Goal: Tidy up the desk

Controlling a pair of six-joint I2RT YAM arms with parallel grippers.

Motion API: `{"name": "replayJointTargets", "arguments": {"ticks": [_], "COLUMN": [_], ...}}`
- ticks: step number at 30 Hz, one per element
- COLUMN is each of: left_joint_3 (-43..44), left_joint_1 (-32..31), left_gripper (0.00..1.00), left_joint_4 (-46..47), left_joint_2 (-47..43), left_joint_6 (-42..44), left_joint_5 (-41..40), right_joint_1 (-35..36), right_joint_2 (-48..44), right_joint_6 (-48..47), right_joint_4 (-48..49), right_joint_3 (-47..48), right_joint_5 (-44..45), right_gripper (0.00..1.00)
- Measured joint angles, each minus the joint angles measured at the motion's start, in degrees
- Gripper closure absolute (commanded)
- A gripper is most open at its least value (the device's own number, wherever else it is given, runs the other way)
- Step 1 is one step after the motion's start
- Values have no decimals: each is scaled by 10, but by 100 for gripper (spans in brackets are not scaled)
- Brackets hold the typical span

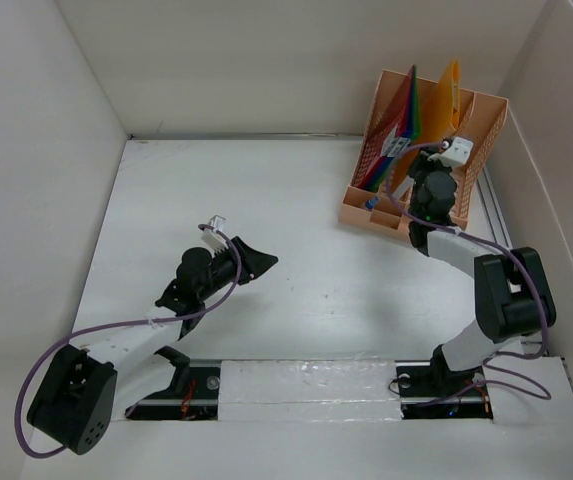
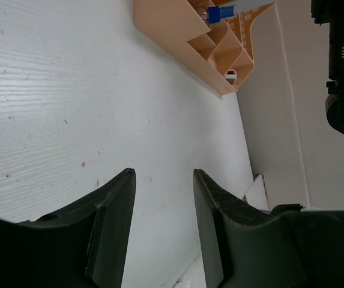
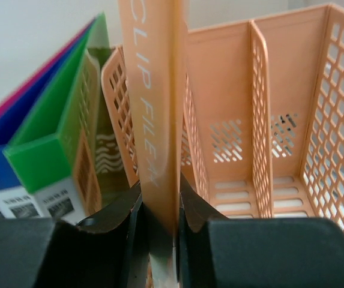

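Right pincer (image 3: 159,207) pinched the file (image 3: 153,90), left pincer (image 2: 162,186) was spread. File could've snagged a rack (image 3: 283,114) divider if tilted

Matte desk (image 1: 296,200), plastic rack (image 1: 364,214) + folder (image 3: 156,120)

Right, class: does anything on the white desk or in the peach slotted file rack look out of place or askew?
Only the flat orange plastic clip file: the right gripper pinches its edge, and it sticks up tilted above the peach slotted file rack, not clearly seated in a slot. Nothing looks spilled or damaged.
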Motion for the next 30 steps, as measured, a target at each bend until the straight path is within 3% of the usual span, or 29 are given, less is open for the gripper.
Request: {"name": "replayJointTargets", "arguments": {"ticks": [7, 9, 10, 13, 18, 25, 30], "left_joint_3": [0, 0, 0, 0, 0, 3, 13], "left_joint_1": [0, 0, 0, 0, 0, 0, -5], "left_gripper": [61, 61, 61, 61, 61, 61, 59], "left_joint_4": [0, 1, 1, 0, 0, -8, -13], "left_joint_2": [2, 4, 7, 9, 7, 7, 5], "left_joint_6": [0, 0, 0, 0, 0, 0, 0], "left_joint_5": [0, 0, 0, 0, 0, 5, 15], "right_joint_1": [0, 0, 0, 1, 5, 9, 16], "right_joint_2": [8, 6, 4, -11, -63, -195, -322], "right_joint_6": [19, 31, 39, 69, 119, 174, 201], "right_joint_4": [-18, -41, -57, -110, -190, -290, -319], "right_joint_3": [-19, -19, -18, -16, -16, -19, -63], "right_joint_5": [-18, -23, -24, -20, -8, -3, -82], "right_gripper": [98, 81, 62, 35, 0, 0, 0]}}
